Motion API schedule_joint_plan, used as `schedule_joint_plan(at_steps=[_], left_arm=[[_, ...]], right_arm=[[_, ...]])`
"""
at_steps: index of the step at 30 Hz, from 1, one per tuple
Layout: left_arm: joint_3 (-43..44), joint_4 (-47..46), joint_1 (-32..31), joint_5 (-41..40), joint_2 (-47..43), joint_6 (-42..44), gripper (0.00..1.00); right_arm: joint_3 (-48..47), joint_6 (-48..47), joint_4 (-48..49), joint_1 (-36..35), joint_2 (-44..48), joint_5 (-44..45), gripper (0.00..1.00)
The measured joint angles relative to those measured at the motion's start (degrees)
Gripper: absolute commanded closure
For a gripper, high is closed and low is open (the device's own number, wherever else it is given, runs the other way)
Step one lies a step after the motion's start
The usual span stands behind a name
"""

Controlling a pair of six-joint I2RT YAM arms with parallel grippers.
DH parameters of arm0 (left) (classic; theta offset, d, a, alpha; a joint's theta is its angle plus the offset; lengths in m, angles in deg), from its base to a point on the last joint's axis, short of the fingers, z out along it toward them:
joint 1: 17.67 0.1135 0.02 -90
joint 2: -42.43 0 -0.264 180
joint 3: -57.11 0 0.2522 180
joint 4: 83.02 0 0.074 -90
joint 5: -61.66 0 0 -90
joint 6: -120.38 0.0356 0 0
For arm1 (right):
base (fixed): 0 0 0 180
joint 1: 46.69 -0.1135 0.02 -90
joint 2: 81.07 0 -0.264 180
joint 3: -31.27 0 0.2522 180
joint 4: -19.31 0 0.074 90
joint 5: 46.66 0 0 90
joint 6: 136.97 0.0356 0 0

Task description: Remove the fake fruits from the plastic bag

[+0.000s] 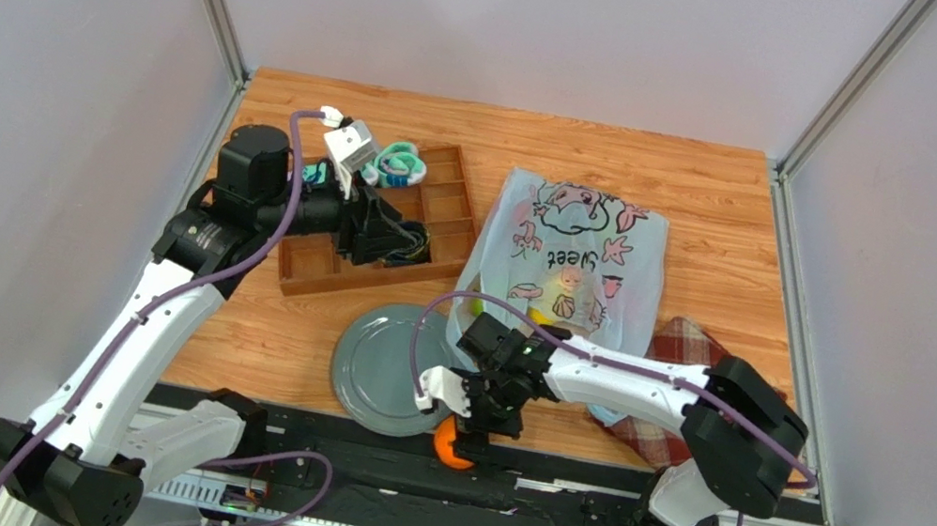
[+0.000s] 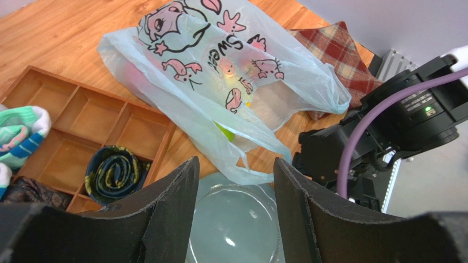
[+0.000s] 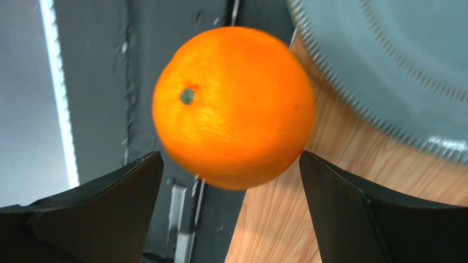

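Note:
The orange point(image 1: 452, 446) is at the table's near edge, partly over the black rail, just off the grey plate point(image 1: 379, 363). In the right wrist view the orange point(image 3: 233, 107) is blurred and sits just beyond my open right gripper point(image 3: 230, 157), touching neither finger. My right gripper point(image 1: 479, 422) hovers over it. The pale-blue plastic bag point(image 1: 569, 252) lies mid-table with fruits inside; something green point(image 2: 225, 131) shows at its mouth. My left gripper point(image 2: 236, 161) is open and empty above the tray, beside the bag point(image 2: 219, 66). In the top view my left gripper point(image 1: 399, 244) is over the tray's near right corner.
A wooden compartment tray point(image 1: 444, 188) stands at the back left with teal-and-white socks point(image 1: 398, 166) and a dark rolled sock point(image 2: 115, 170). A red plaid cloth point(image 1: 680, 356) lies under the bag's right side. The right arm's body point(image 2: 384, 137) is close to the plate.

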Motion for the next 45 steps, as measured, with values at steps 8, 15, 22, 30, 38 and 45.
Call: schedule_joint_plan(at_steps=[8,15,22,30,38,45], left_arm=[[-1.0,0.2,1.4,0.4,-1.6,-0.3,0.39],[-2.3,0.0,2.3,0.5,-2.0,-1.0,0.39],[-2.4,0.0,2.7,0.5,-2.3,-1.1,0.40],[-2.4,-0.1,5.0,0.9,-3.5,-2.3,0.40],[-2.3,-0.5,9.2,-0.3,-3.4,-4.0,0.40],[-2.3,-1.7,10.9,-2.2,-3.3,-4.6,0.40]], right_arm=[[-3.9,1.6,5.3,-3.9,-4.2,-0.7,0.00],[-4.4,4.9,7.5,-5.9,-4.7,-1.3,0.31],[-10.8,3.3,1.6,-4.9,-4.1,0.7,0.53],[-23.8,1.7,-2.3,0.1,-6.7,-0.2,0.49],[-43.3,6.6,2.3,2.9,-26.4,-8.7,0.46],[-48.3,8.9,4.9,2.9,-32.5,-15.2,0.29]])
